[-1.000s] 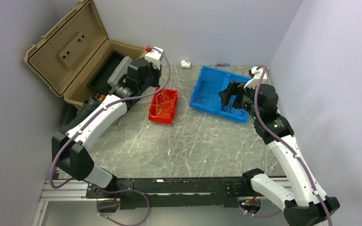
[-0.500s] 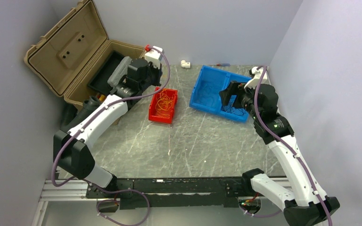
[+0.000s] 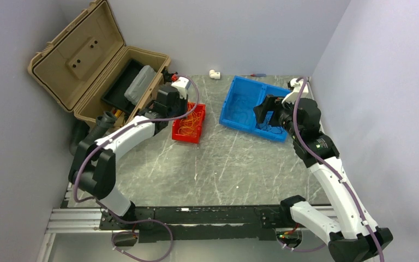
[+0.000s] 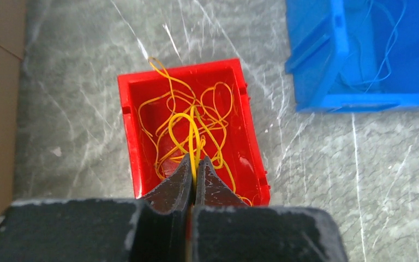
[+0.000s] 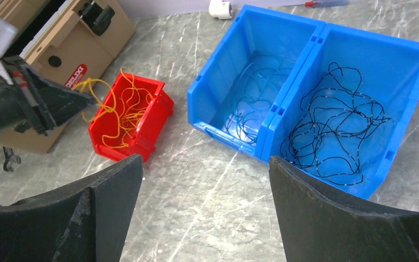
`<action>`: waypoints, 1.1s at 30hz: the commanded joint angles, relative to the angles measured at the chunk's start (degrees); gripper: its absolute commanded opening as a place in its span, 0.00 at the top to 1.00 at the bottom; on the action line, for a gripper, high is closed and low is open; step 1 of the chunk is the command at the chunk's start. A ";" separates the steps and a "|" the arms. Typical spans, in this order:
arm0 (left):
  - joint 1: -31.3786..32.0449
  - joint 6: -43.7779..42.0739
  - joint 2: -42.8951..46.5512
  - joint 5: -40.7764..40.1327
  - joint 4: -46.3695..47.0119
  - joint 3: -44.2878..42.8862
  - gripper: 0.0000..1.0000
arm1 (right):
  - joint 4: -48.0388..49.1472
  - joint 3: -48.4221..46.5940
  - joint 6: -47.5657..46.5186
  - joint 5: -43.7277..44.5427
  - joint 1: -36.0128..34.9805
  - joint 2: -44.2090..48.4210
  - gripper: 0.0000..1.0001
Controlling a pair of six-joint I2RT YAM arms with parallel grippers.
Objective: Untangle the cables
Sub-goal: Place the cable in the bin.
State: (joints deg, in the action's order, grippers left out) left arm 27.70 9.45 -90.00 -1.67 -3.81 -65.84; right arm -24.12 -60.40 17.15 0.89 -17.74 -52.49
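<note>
Left wrist view: left fingers (image 4: 179,183) pinched shut on one strand of the yellow cables (image 4: 196,130) piled in the red bin (image 4: 180,71), right fingers (image 5: 95,213) wide open, empty, by the blue bin (image 5: 214,82); next, probably lower that strand into the red bin and let it go.

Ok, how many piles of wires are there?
3: yellow wires in the red bin, blue wires in the blue bin's left half, black wires in its right half. The open case might hide more.

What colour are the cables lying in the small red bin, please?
Yellow-orange cables; clearest in the left wrist view.
</note>
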 commanded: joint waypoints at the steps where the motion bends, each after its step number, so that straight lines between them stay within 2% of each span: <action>1: -0.08 2.14 -4.70 1.97 -0.79 -1.20 1.00 | 1.57 -0.21 0.67 -0.53 0.05 1.34 0.12; 6: -0.07 1.40 -14.00 3.75 -10.85 -10.53 1.00 | 0.88 -0.50 0.61 -0.53 0.02 1.95 0.12; 11: -0.09 1.47 -19.96 4.05 -15.54 -15.84 1.00 | -0.14 -0.10 0.95 -0.49 0.06 2.49 0.12; 15: -0.04 1.20 -20.31 3.22 -18.29 -17.73 0.91 | 0.56 3.49 2.98 -2.37 0.07 4.12 0.12; 18: -0.05 0.62 -16.21 3.21 -17.56 -16.60 0.75 | 1.05 6.60 4.41 -2.90 0.02 5.45 0.12; 23: 0.06 0.14 -6.57 4.13 -16.90 -14.19 0.39 | 1.21 9.55 5.50 -3.29 0.00 6.78 0.09; 28: 0.23 0.39 4.03 5.04 -16.23 -10.72 0.14 | 1.01 10.77 6.03 -3.28 0.07 8.01 0.08; 29: 0.17 0.65 5.91 5.46 -16.18 -10.04 0.02 | 0.93 10.95 6.17 -3.07 0.07 8.19 0.07; 33: 0.21 2.81 12.64 6.33 -15.67 -6.03 0.01 | 1.34 11.84 6.84 -3.13 0.07 9.15 0.06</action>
State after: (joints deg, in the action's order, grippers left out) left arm 27.73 10.35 -82.04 2.72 -20.34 -75.64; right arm -24.29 -49.34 22.72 -1.85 -17.72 -44.93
